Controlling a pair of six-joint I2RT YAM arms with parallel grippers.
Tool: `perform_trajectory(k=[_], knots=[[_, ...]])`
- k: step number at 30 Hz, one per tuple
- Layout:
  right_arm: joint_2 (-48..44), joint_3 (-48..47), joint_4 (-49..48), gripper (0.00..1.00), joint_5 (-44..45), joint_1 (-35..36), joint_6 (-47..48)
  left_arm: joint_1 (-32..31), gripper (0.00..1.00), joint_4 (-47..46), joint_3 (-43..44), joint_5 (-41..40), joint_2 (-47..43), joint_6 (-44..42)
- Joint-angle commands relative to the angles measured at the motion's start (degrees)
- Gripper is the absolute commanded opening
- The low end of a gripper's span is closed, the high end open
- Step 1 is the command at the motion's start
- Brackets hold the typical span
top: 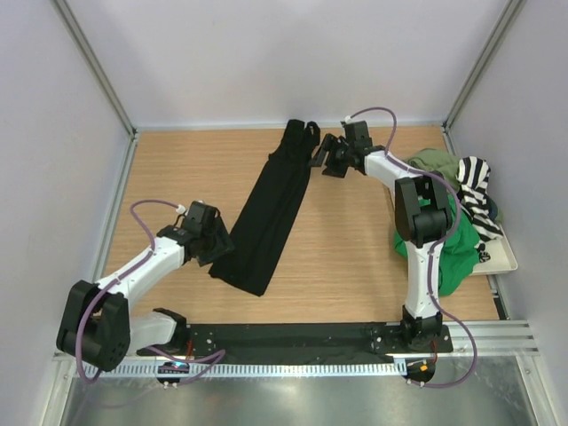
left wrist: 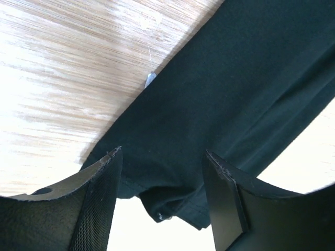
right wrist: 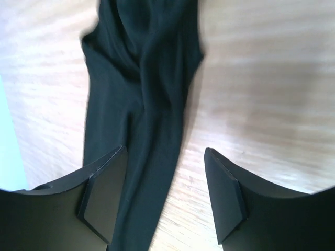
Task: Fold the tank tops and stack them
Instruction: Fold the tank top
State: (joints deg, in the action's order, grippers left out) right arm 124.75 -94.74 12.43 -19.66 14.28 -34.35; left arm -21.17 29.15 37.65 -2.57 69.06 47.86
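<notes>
While the black tank top [top: 266,213] lies in a long narrow strip, apparently folded lengthwise, diagonally across the table [top: 355,248], no finished stack shows anywhere.

Left gripper [top: 218,247]: at the strip's near end, fingers wide apart over the hem, holding nothing.

Right gripper [top: 325,160]: by the far, strap end, fingers likewise wide, nothing between them.

Green tank top [top: 453,257], olive tank top [top: 435,162] and striped tank top [top: 475,191]: bunched in a heap at the right edge, partly on a tray [top: 506,257], unfolded.

Judgement: early stage. First garment is roughly half folded and its crosswise folds remain. After that, three more garments and the stacking.
</notes>
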Motion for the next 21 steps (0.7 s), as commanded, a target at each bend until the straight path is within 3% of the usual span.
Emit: perform_trajectory(k=[1,8,16,21], knots=[[-1.7,4.3,-5.6,0.66,-4.9,1.1,-1.2,1.0,0.63,-3.4,0.3,1.5,1.3,-2.1],[1.6,3.0,-6.9,0.65,-7.4,2.2,-3.1,3.0,0.6,-3.6,0.6,2.1,2.7,-3.8],[6.7,-0.9,-5.9,0.54,-6.5,2.2,-5.4,3.3,0.56,-4.0,-0.3,2.2,2.5,-4.7],[9.4,-3.6,-5.0,0.33,-6.0,2.3,-5.7,3.3,0.53,-4.3,-1.3,2.3,3.0,-5.0]])
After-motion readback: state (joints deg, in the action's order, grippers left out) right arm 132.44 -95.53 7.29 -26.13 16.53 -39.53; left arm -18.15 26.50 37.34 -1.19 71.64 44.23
